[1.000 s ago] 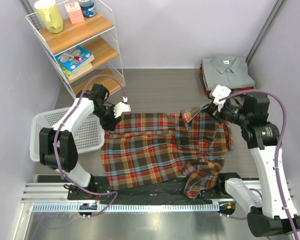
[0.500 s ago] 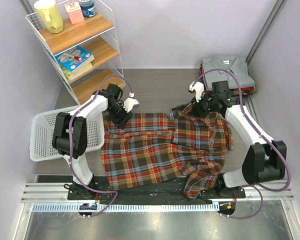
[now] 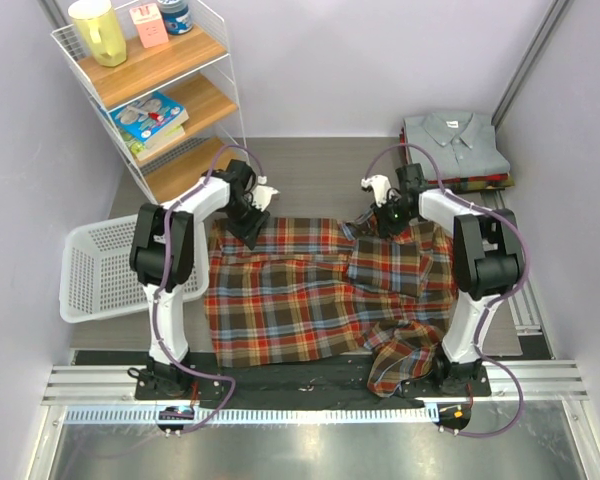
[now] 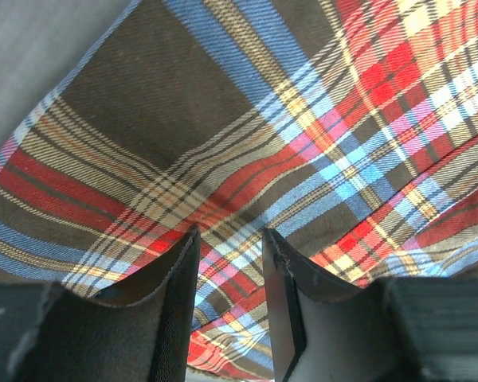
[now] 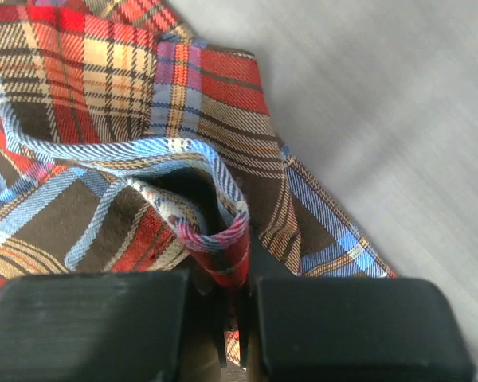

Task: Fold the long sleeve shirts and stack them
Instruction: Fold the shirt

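Observation:
The plaid flannel shirt (image 3: 300, 290) lies spread on the table, its right side folded over and rumpled. My left gripper (image 3: 250, 222) is low over the shirt's far left corner; in the left wrist view (image 4: 229, 239) its jaws stand a little apart, with plaid cloth (image 4: 303, 119) showing in the gap. My right gripper (image 3: 380, 215) is at the far right edge of the shirt, shut (image 5: 237, 286) on a bunched fold of plaid cloth (image 5: 215, 231). A grey collared shirt (image 3: 455, 140) tops the folded stack at the back right.
A white wire shelf (image 3: 150, 80) with a jug, a carton and books stands at the back left. A white laundry basket (image 3: 90, 270) sits left of the shirt. Bare grey table (image 3: 310, 175) lies beyond the shirt's far edge.
Both grippers have lowered toward the table and drawn a little inward. The shirt's far edge has gone with them and lies straighter; the left side is pulled slightly further back.

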You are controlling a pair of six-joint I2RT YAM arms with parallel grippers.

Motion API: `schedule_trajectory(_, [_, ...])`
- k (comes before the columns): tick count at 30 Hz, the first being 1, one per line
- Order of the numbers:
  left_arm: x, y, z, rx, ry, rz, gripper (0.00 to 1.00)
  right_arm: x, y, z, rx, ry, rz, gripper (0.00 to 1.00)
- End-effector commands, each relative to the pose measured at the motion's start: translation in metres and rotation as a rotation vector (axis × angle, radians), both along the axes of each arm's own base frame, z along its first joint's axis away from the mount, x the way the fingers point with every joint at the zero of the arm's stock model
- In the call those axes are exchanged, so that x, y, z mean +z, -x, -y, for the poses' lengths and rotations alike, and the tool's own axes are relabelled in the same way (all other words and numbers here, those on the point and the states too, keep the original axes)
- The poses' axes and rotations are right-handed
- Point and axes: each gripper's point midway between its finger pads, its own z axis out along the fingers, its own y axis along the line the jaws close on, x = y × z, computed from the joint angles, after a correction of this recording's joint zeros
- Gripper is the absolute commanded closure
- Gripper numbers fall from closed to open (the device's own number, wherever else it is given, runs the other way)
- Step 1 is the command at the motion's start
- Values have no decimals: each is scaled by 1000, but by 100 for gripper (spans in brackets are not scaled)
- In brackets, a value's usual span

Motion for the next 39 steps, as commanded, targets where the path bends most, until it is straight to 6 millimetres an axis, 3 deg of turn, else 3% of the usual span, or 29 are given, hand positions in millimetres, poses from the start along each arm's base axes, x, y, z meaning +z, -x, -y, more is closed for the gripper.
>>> schedule_trajectory(1, [-27, -24, 1, 54, -20, 17, 61, 37, -67, 11, -65, 6, 167, 99])
schedule_trajectory(3, [-14, -28, 15, 26, 73, 35, 59, 66, -77, 4, -55, -41, 201, 99])
schedule_trajectory(5, [23, -38, 23, -7, 139, 144, 53, 91, -65, -7, 3, -109, 192, 99])
schedule_trajectory(6, [38, -33, 29, -47, 190, 169, 51, 119, -55, -11, 25, -144, 230, 99])
schedule_trajectory(7, [56, -28, 40, -86, 266, 195, 42, 129, -42, -16, 48, -172, 223, 99])
schedule_trajectory(8, [97, -30, 47, -129, 330, 308, 38, 138, -25, -30, 113, -250, 210, 99])
schedule_trajectory(9, [115, -25, 52, -159, 372, 350, 32, 164, -7, -34, 143, -281, 244, 99])
schedule_trajectory(10, [127, -12, 61, -201, 443, 362, 19, 172, 4, -40, 169, -310, 248, 99])
schedule_trajectory(11, [164, -5, 63, -236, 482, 459, 3, 176, 17, -46, 191, -327, 249, 99])
schedule_trajectory(12, [175, -1, 66, -258, 508, 501, 0, 194, 31, -51, 224, -354, 284, 99])
schedule_trajectory(14, [217, 18, 75, -346, 570, 608, 0, 201, 49, -54, 260, -367, 298, 99])
schedule_trajectory(15, [232, 23, 79, -378, 591, 655, 0, 215, 62, -56, 295, -377, 340, 99])
schedule_trajectory(17, [256, 43, 90, -484, 599, 749, 0, 216, 79, -57, 334, -378, 349, 99])
schedule_trajectory(20, [271, 59, 100, -574, 586, 826, 0, 230, 101, -56, 396, -359, 436, 99])
schedule_trajectory(23, [282, 81, 127, -644, 592, 840, 0, 231, 121, -55, 424, -349, 460, 99])
schedule_trajectory(26, [278, 104, 158, -730, 594, 827, 0, 224, 134, -54, 443, -337, 457, 99])
schedule_trajectory(27, [275, 120, 175, -792, 599, 835, 0, 222, 137, -53, 443, -336, 453, 99])
schedule_trajectory(28, [280, 120, 186, -808, 607, 894, 0, 219, 141, -54, 449, -338, 447, 99])
schedule_trajectory(29, [264, 122, 192, -817, 581, 911, 0, 220, 145, -53, 451, -337, 459, 99])
schedule_trajectory(30, [261, 120, 197, -817, 541, 964, 0, 219, 147, -53, 456, -338, 460, 99])
schedule_trajectory(31, [261, 133, 212, -892, 531, 1026, 0, 216, 150, -53, 461, -339, 457, 99])
schedule_trajectory(32, [266, 134, 223, -904, 538, 1100, 0, 219, 153, -53, 467, -337, 475, 99])
schedule_trajectory(35, [255, 149, 247, -957, 540, 1112, 0, 219, 156, -53, 465, -340, 480, 99])
schedule_trajectory(39, [253, 154, 270, -959, 536, 1130, 0, 226, 164, -55, 479, -351, 504, 99])
